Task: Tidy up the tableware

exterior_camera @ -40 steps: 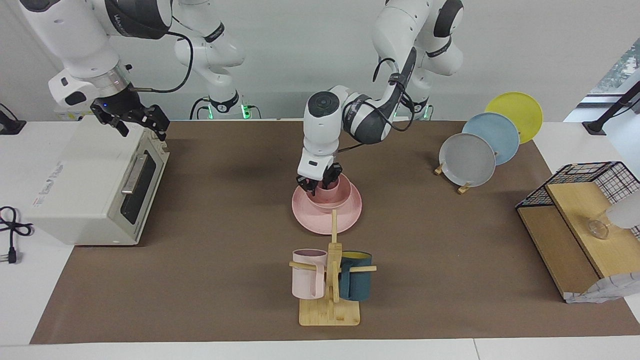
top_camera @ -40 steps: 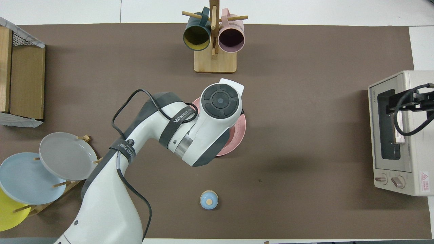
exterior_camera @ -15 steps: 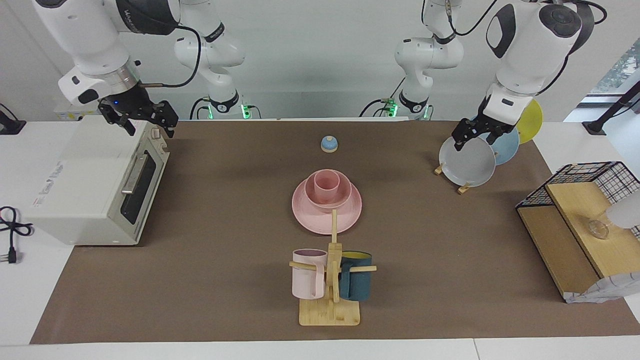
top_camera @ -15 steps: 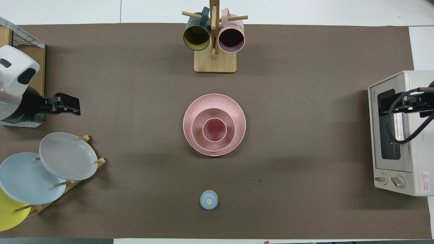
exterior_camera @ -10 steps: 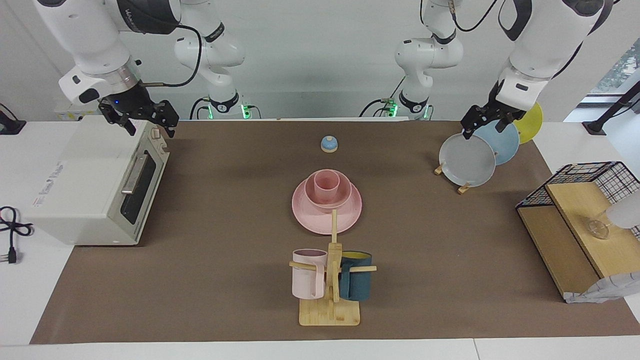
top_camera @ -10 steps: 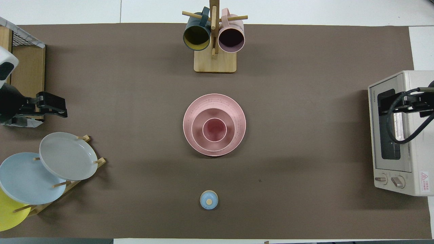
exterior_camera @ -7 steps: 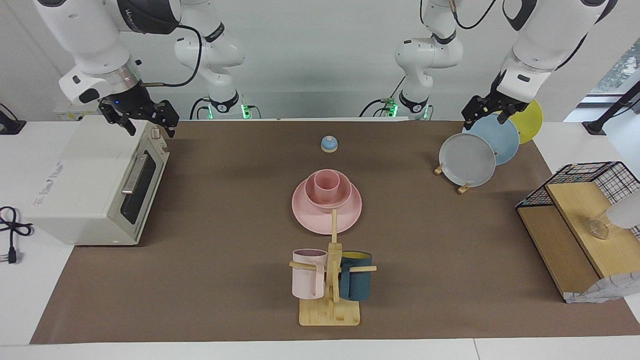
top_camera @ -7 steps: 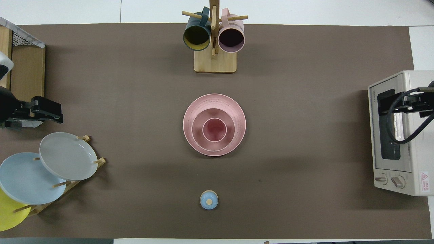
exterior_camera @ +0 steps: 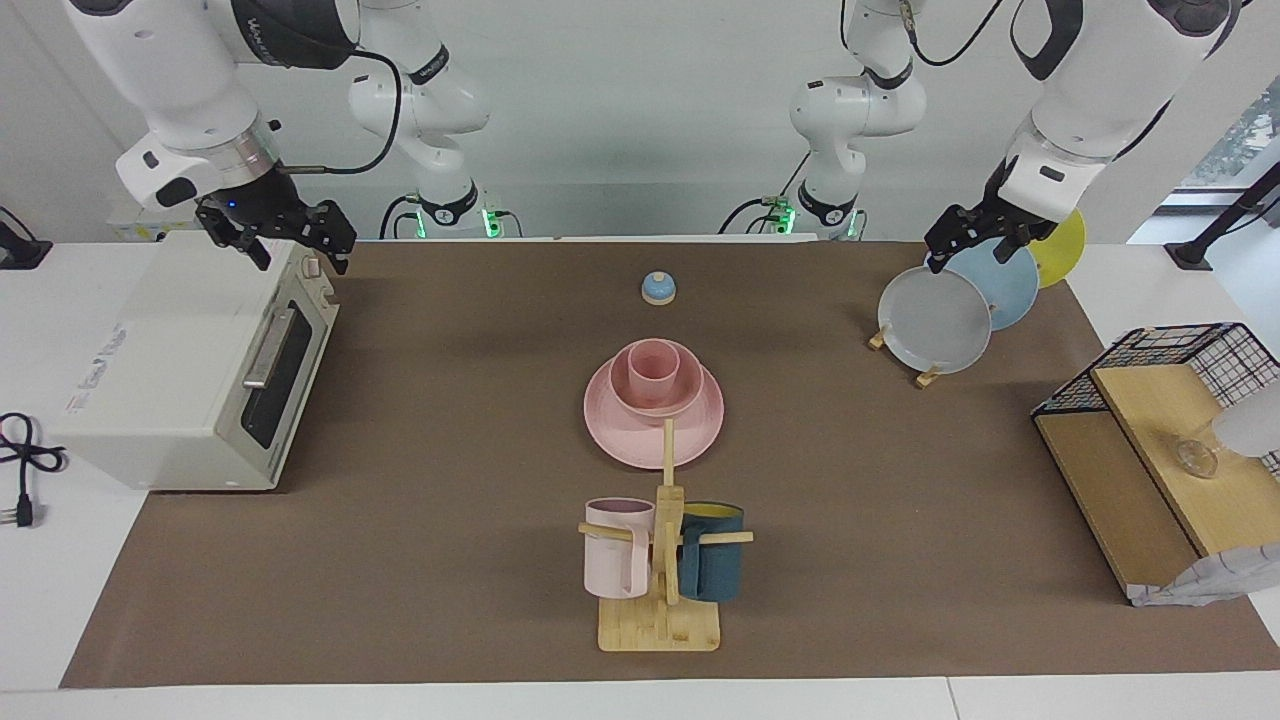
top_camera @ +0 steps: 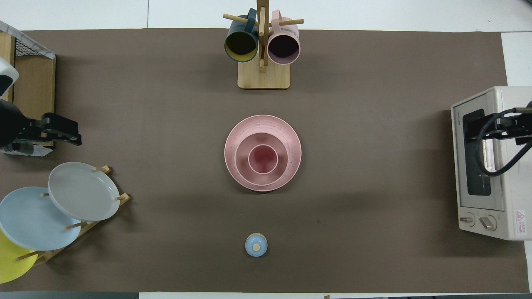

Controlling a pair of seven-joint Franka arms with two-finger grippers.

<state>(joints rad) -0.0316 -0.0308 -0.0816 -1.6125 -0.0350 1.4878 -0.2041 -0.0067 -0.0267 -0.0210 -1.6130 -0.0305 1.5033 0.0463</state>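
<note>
The pink plate [exterior_camera: 640, 447] [top_camera: 287, 133] lies mid-table. The pink bowl [exterior_camera: 692, 393] [top_camera: 243, 167] sits on it. The pink cup [exterior_camera: 652, 368] [top_camera: 263, 159] stands upright in the bowl. No gripper touches the stack. My left gripper [exterior_camera: 975, 247] [top_camera: 62, 132] is open and empty, up in the air over the plate rack at the left arm's end. My right gripper [exterior_camera: 285, 243] [top_camera: 501, 126] is open and empty, over the toaster oven at the right arm's end.
A wooden mug rack [exterior_camera: 660, 625] with a pale-pink mug [exterior_camera: 615, 560] and a teal mug [exterior_camera: 712, 567] stands farther from the robots than the stack. A small blue bell [exterior_camera: 658, 288] sits nearer. Grey [exterior_camera: 935, 322], blue and yellow plates stand in a rack. Toaster oven [exterior_camera: 170, 380]. Wire shelf [exterior_camera: 1170, 440].
My left gripper let go of the cup in the bowl, and the arm swung away to over the plate rack, where it has shifted only slightly in the last second. The right arm stayed put.
</note>
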